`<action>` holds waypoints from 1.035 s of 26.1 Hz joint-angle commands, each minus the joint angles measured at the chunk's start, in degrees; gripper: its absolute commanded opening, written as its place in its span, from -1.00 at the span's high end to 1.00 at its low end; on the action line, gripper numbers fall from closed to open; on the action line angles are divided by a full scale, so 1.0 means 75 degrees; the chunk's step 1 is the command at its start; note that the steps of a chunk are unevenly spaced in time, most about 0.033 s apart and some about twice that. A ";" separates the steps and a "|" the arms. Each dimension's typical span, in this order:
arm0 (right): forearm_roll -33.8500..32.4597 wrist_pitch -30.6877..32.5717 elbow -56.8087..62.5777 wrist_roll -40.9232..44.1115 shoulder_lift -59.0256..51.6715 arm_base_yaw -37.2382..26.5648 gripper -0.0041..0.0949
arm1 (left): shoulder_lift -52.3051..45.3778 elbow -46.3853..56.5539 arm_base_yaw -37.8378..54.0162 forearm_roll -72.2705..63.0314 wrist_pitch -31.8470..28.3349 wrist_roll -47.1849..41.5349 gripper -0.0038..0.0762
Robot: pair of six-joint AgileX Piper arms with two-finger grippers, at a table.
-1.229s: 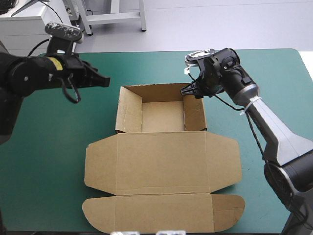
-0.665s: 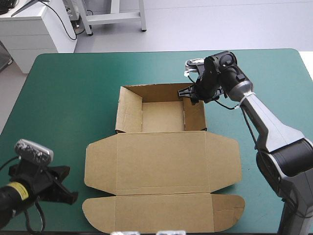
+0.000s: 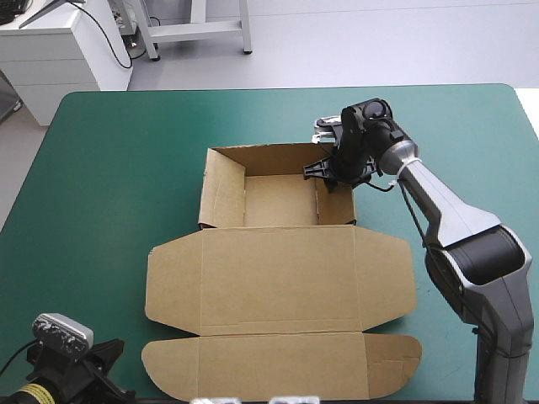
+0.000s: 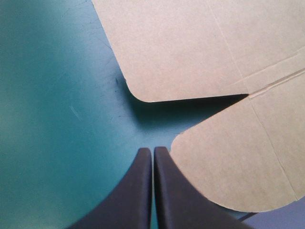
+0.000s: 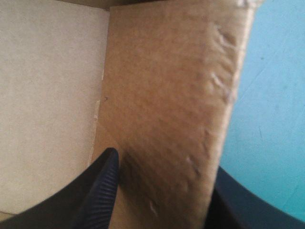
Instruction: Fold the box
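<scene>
Brown cut-board box (image 3: 278, 278) lies mid-table on the teal-green table cover (image 3: 109, 168). Far part is a tray w/ walls up. The lid panel, its side wings and the rounded front flap (image 3: 278, 369) lie flat toward the near edge.

Right gripper (image 3: 327, 174), two broad black fins, is at the tray's right wall (image 5: 167, 95), close to the far corner. In its wrist view the fingers stand apart, one inside the tray, one outside, wall btw them. We see no pinch, so we read it as spread & straddling, not clamped.

Left gripper (image 4: 153, 155) is low at the table's near-left corner. Its fingers are pressed together into one point and hold nothing. Tips are over bare cover, just beside the notch where the front flap meets the lid's left wing (image 4: 190, 47). No contact w/ the board as far as we can tell.

Step in hand, our read: taking hold of the right wall to slide the box. Back & left walls look upright.

Next move prob calls for nipping that wall, gently. The board shows small dents near its edge, and the tray is light w/ nothing bracing it, so it could skid. Left arm is well apart from the tray and would have to come across to steady it.
</scene>
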 commanded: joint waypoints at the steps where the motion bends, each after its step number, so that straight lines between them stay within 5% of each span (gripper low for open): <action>1: 0.0174 0.0050 -0.0203 -0.0031 -0.0193 -0.0040 0.03 | 0.0094 -0.0174 -0.0025 -0.0065 -0.0459 0.0013 0.92; 3: 0.0330 0.0050 -0.0203 -0.0031 -0.0098 -0.0040 0.13 | 0.0094 -0.0174 -0.0025 -0.0065 -0.0459 0.0013 0.92; 6: 0.0247 0.0050 -0.0203 -0.0048 -0.0040 -0.0040 0.97 | 0.0094 -0.0174 -0.0025 -0.0065 -0.0459 0.0013 0.92; 15: -0.0235 0.0050 -0.0203 -0.0119 -0.0300 -0.0512 0.96 | 0.0094 -0.0174 -0.0025 -0.0065 -0.0459 0.0013 0.92; 27: -0.0270 0.0066 -0.0203 -0.1096 -0.1485 -0.4184 0.96 | 0.0094 -0.0174 -0.0025 -0.0054 -0.0459 0.0013 0.92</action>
